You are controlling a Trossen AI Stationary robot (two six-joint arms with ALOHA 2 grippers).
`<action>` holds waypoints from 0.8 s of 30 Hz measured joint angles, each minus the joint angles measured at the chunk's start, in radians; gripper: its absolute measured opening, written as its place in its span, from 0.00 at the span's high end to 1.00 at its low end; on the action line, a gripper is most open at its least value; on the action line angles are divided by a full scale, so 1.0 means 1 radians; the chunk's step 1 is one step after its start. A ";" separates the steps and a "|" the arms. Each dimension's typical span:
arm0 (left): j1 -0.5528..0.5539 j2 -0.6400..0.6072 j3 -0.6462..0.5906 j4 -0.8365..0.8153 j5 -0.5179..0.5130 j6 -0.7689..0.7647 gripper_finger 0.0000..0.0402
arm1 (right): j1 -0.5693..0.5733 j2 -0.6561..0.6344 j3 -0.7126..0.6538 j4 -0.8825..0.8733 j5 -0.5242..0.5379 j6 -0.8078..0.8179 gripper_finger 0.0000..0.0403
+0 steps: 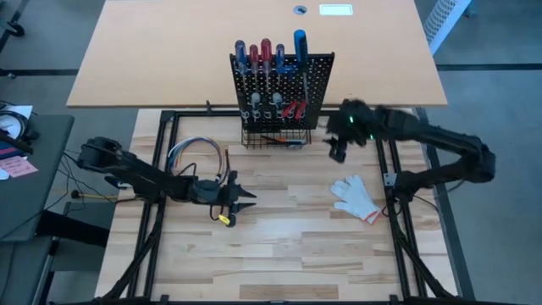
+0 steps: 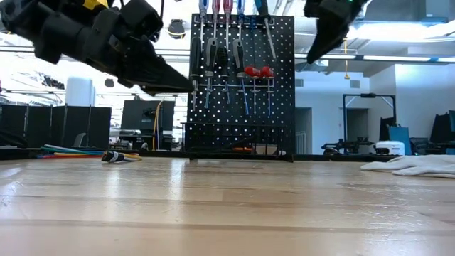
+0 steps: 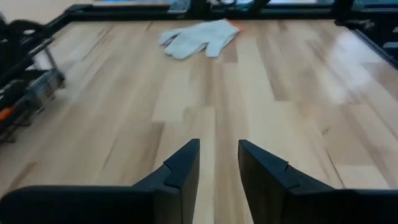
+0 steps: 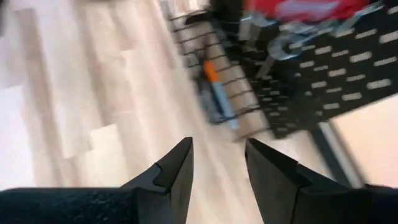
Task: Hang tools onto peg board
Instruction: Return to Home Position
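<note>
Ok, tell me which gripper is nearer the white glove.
Right. The right gripper hangs just beyond the white glove, toward the peg board; the left gripper is much farther, over by the looped wires.

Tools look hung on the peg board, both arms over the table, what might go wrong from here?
One: the right claw hangs open close beside the right edge of the peg board; a sideways swing might clip it and shake the hung screwdrivers loose. Two: the white glove lies near the right arm; a low pass could drag it. Three: the open left claw sits near the wire bundle, which could snag.
</note>
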 joint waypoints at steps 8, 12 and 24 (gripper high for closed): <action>-0.077 -0.189 -0.043 -0.110 -0.165 0.017 0.89 | 0.174 -0.232 -0.573 0.569 -0.113 0.166 0.69; -0.024 -0.320 -0.117 -0.072 -0.197 0.000 0.97 | 0.225 -0.243 -0.847 1.149 -0.182 0.268 0.71; 0.177 -0.862 -0.281 -0.287 -0.106 -0.085 1.00 | 0.190 -0.197 -0.986 1.695 -0.500 0.291 0.78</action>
